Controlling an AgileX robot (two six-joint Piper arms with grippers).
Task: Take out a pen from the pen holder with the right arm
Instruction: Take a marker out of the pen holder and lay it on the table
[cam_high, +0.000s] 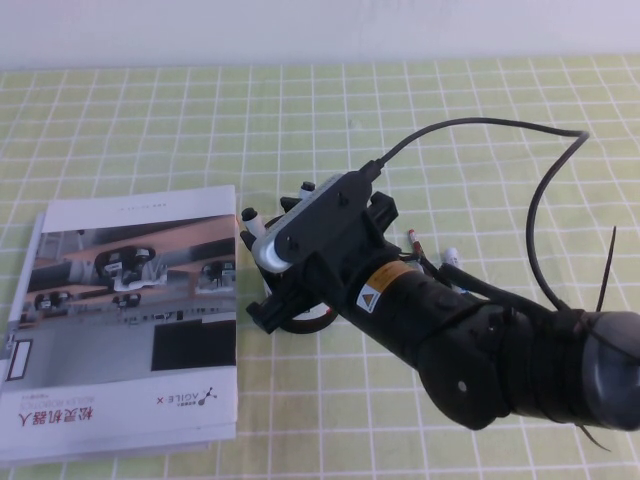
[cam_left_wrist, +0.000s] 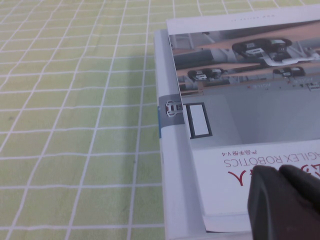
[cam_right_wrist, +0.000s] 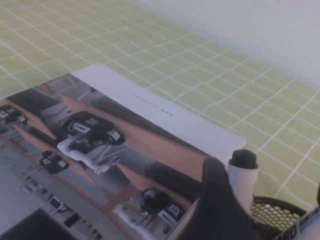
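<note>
I have the right arm (cam_high: 450, 320) reaching in from the right across the green checked surface (cam_high: 120, 130), its wrist hanging over the black mesh pen holder (cam_high: 300, 322) near the middle. In the right wrist view the right gripper (cam_right_wrist: 267, 185) sits just above the holder's rim with its fingers (cam_right_wrist: 215, 200) apart. One finger shows in full and the other only at the edge of the picture. A white pen with a black cap (cam_right_wrist: 243, 175) stands upright in the holder between them, just beside the nearer finger, and I see nothing clamped on it. Other pen tips poke out around the wrist in the high view, including a red-tipped pen (cam_high: 412, 238) on the far side. The booklet (cam_high: 130, 320) lies flat just left of the holder. The left gripper (cam_left_wrist: 279, 175) is over the booklet's corner with its fingers together, holding nothing
</note>
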